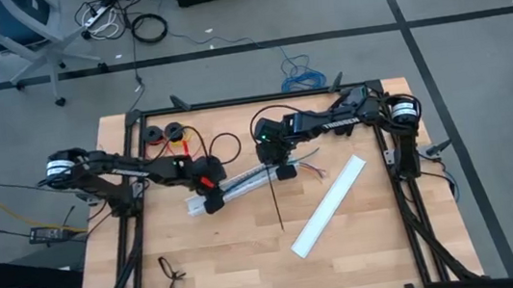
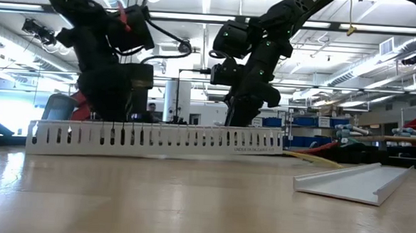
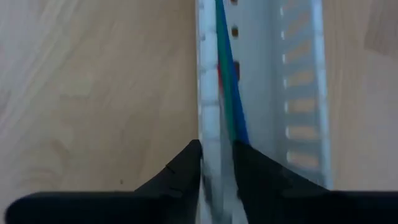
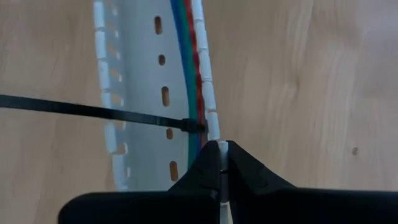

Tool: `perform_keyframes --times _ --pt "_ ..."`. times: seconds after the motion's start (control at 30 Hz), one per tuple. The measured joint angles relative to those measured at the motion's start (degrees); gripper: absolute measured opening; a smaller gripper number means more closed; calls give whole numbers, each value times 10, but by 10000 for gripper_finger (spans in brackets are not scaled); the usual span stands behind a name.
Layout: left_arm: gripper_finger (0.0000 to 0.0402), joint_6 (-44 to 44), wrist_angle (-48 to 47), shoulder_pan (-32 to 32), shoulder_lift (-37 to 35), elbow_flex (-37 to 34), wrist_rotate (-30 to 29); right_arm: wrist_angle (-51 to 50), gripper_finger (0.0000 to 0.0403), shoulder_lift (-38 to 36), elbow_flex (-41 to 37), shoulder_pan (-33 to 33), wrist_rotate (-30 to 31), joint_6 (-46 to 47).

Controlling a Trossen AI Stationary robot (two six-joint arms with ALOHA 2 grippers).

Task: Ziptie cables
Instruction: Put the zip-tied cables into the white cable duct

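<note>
The right claw [image 4: 222, 163] is pinched shut on the wall of the slotted rail [image 1: 242, 183] at mid-frame. The left claw [image 3: 217, 163], narrow, straddles the same wall at the rail's other end. The cables [image 4: 189, 81] lie inside the rail. The ziptie [image 1: 275, 203] has one end at that wall and trails toward the lower centre, looped around the cables. A loose cover [image 1: 329, 204] lies lower right, with bare table beyond.

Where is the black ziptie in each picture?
High view: ziptie sticks out from the slotted rail toward the table's front.
Low view: not visible.
Left wrist view: not visible.
Right wrist view: ziptie crosses the rail, reaching the cables.
Shared landmark: the slotted rail.
</note>
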Motion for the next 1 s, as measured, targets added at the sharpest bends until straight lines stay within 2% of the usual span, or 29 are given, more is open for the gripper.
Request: perform_keyframes --times 0.23,0.37,0.67,0.87,1.0 --pt "62 -19 -90 -25 -7 9 -37 -5 2 0 0 -10 3 1" --pt "52 -31 -84 -41 -12 5 -36 -6 2 0 0 -11 4 1" --pt "49 -16 32 -45 -6 4 -54 -15 2 0 0 -13 14 14" --pt "49 -16 38 -45 -3 4 -55 -18 2 0 0 -13 17 23" --pt "49 -15 9 -45 -3 5 -64 -18 2 0 0 -11 25 26"
